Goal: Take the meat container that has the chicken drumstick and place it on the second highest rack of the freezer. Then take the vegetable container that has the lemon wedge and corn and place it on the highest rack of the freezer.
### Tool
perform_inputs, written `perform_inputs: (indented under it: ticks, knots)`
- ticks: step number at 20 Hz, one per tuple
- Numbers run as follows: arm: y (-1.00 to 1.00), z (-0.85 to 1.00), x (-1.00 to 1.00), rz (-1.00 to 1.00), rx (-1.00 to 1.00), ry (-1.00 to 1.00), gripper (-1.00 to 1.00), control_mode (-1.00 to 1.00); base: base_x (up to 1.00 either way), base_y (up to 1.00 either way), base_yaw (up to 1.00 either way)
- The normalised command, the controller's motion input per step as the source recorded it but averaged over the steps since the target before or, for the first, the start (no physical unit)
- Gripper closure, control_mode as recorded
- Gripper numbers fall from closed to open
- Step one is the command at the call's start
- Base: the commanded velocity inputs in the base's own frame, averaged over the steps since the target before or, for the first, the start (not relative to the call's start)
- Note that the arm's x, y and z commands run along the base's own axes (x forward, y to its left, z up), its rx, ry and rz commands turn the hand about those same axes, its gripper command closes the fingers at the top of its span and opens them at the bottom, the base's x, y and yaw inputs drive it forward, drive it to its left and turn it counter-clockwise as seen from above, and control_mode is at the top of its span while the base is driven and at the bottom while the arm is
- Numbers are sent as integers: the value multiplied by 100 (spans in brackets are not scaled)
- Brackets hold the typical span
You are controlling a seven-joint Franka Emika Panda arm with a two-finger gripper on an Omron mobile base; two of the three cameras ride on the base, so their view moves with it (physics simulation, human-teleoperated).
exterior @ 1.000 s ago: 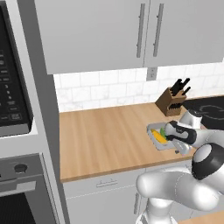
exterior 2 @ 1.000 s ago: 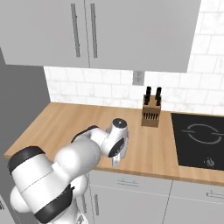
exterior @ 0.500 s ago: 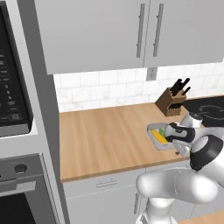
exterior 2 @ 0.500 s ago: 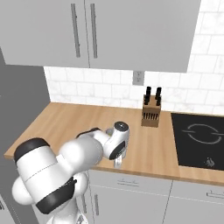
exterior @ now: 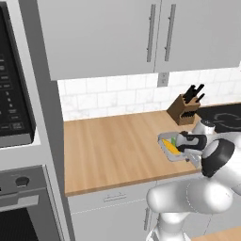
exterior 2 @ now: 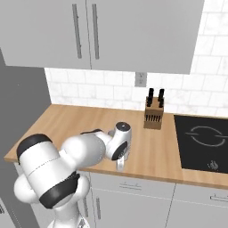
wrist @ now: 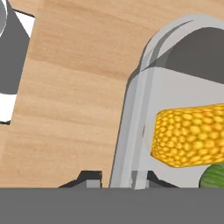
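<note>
Fingertips [wrist: 89, 177] at bottom centre of hand view, drawn narrow, one dark tip either side of the tray wall; appear pinched on the rim of the vegetable container [wrist: 131, 113]. Grip judged from tip placement only; contact faces hidden under the lower edge.

Gripper [exterior: 184, 149] at right-centre of left base view, down at the near-right part of the tray, hand lying over it.

Vegetable container sitting flat on the wooden counter [exterior: 113, 146], near its front edge, right-centre of left base view. Rectangular grey tray, long axis running from upper left to lower right in that view. In hand view the gripped wall rises from bottom centre toward upper right, so tray body lies right of the fingers.

Corn [wrist: 190, 135] inside tray, lower right of hand view, long axis roughly across the frame, blunt end pointing toward the gripped wall, near it but apart. Lemon wedge [wrist: 213, 177] as a green patch at bottom right corner, just below corn, touching or nearly so; cannot tell which.

Knife block [exterior: 186, 106] upright behind tray against the tiles, well apart. Cooktop [exterior 2: 202, 140] at right of right base view.

Judgement: grip sits on one rim, load offset to one side; lift likely to tilt tray. Level check needed on raising.
</note>
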Motion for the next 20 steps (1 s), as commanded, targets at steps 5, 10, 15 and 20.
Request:
perform_inputs:
  ticks: [5,10,15,20]
  knots:
    - [0,-3,0,0,0,0,100,-100,0,0,0]
    - [0,36,-1,-1,0,-4,100,-100,0,0,0]
    - [3,80,-1,0,6,-1,100,-100,0,0,0]
    - [44,97,-11,0,0,0,100,-100,0,0,0]
